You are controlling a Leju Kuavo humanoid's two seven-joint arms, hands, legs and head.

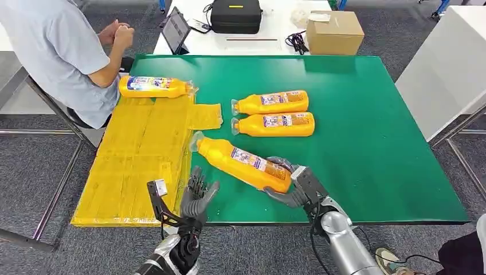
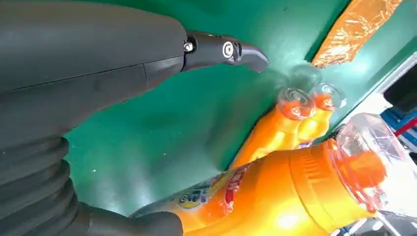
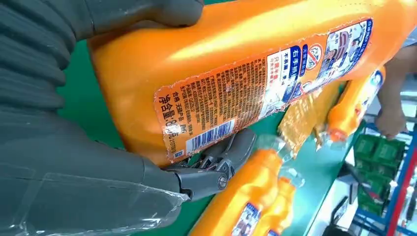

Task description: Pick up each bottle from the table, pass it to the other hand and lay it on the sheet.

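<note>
My right hand (image 1: 295, 182) grips the base end of an orange bottle (image 1: 240, 161) (image 3: 255, 73) with a clear cap, tilted over the green table (image 1: 355, 126), its cap end pointing toward the yellow sheet (image 1: 143, 149). My left hand (image 1: 198, 195) is open, fingers spread upward near the table's front edge, just short of that bottle (image 2: 275, 196). Two more orange bottles (image 1: 272, 103) (image 1: 275, 124) lie side by side mid-table. A fourth bottle (image 1: 153, 86) lies on the sheet's far end.
A person in a grey shirt (image 1: 63, 51) sits at the far left beside the sheet. Behind the green table stand a cardboard box (image 1: 334, 32), a black case (image 1: 235, 15) and a tablet (image 1: 175, 30). A white table (image 1: 447, 69) is at the right.
</note>
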